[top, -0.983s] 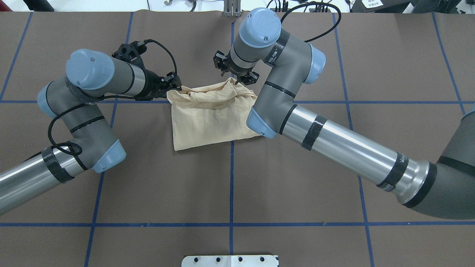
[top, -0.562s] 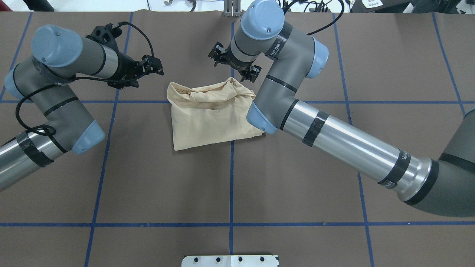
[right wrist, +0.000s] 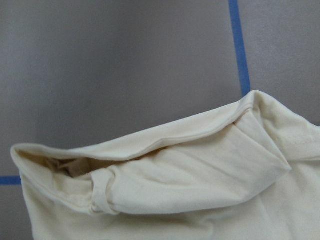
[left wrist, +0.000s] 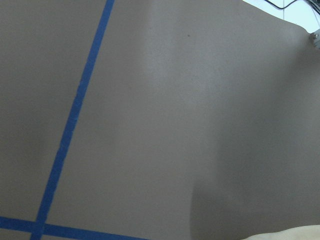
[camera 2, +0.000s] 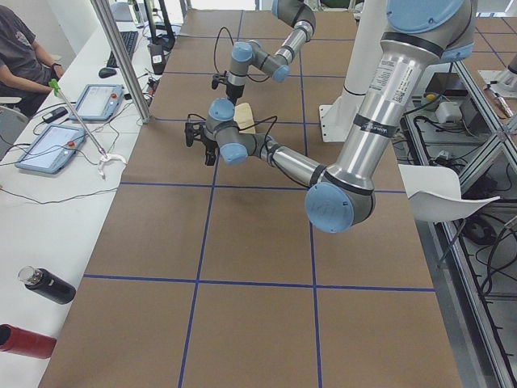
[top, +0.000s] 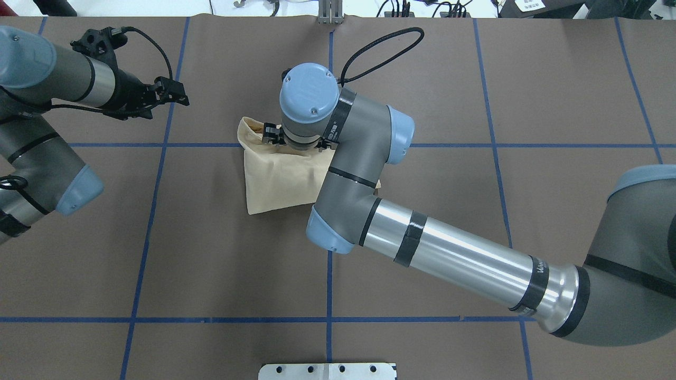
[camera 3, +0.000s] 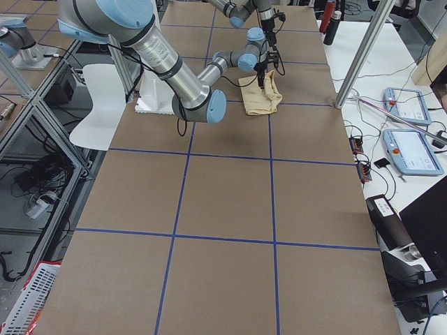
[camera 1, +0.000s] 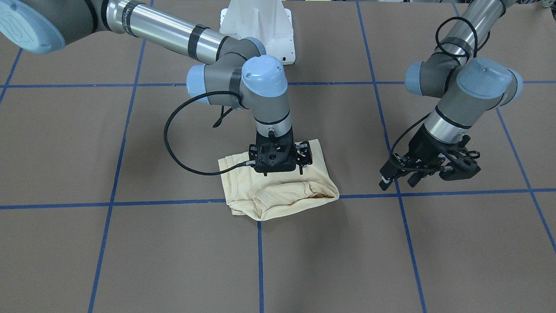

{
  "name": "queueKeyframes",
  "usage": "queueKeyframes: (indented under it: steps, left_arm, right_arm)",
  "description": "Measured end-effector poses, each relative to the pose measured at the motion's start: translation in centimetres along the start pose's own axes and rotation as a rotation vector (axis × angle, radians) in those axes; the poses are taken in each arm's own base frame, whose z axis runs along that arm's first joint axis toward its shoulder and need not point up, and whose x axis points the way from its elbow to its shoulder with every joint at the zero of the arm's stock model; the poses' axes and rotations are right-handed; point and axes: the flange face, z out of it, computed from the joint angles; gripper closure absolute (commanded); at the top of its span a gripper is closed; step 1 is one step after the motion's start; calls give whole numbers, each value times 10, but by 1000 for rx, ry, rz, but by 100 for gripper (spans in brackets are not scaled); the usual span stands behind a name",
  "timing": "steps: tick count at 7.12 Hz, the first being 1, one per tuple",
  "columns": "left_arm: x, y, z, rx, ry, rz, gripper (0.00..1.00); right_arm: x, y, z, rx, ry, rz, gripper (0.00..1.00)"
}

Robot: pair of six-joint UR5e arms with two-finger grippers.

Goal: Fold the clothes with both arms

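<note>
The clothes are one cream shirt (top: 274,182), folded into a rough square bundle (camera 1: 282,195) at the table's middle, with a rumpled open fold along its far edge (right wrist: 200,185). My right gripper (camera 1: 282,173) points straight down over that far part of the bundle. Its two tips stand apart, open, close above or on the cloth, and in the overhead view its wrist hides them. My left gripper (top: 177,92) hangs open over bare table well to the left of the shirt (camera 1: 397,180), holding nothing. The left wrist view shows only a sliver of the shirt (left wrist: 295,235).
Blue tape lines (top: 328,264) grid the brown table. The white pedestal base (camera 1: 260,21) stands at the table's near edge. A person (camera 2: 20,56) sits at a side bench with tablets (camera 2: 97,101) and bottles (camera 2: 44,284). A metal post (camera 3: 360,59) rises at the table's far edge.
My left gripper has drawn back leftward from the shirt's far-left corner. The right arm has swung from beyond the far edge to above the bundle, and now covers its right part.
</note>
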Motion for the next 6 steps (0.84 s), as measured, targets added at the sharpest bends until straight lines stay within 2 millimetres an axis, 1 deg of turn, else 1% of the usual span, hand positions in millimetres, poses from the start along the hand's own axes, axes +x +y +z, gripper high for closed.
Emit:
queueKeyframes:
  steps: [1, 2, 4, 6]
  left_arm:
    - [-12, -4, -3, 7, -12, 13, 0]
    - [-17, -6, -4, 10, -17, 18, 0]
    - [-21, -7, -3, 11, -23, 18, 0]
    - [-23, -7, -3, 11, -25, 17, 0]
  right_arm:
    - [-3, 12, 12, 3, 35, -98, 0]
    - [-1, 17, 23, 3, 61, -147, 0]
    - [-4, 14, 36, 18, 87, -190, 0]
    - [-11, 5, 55, 38, 85, -208, 1]
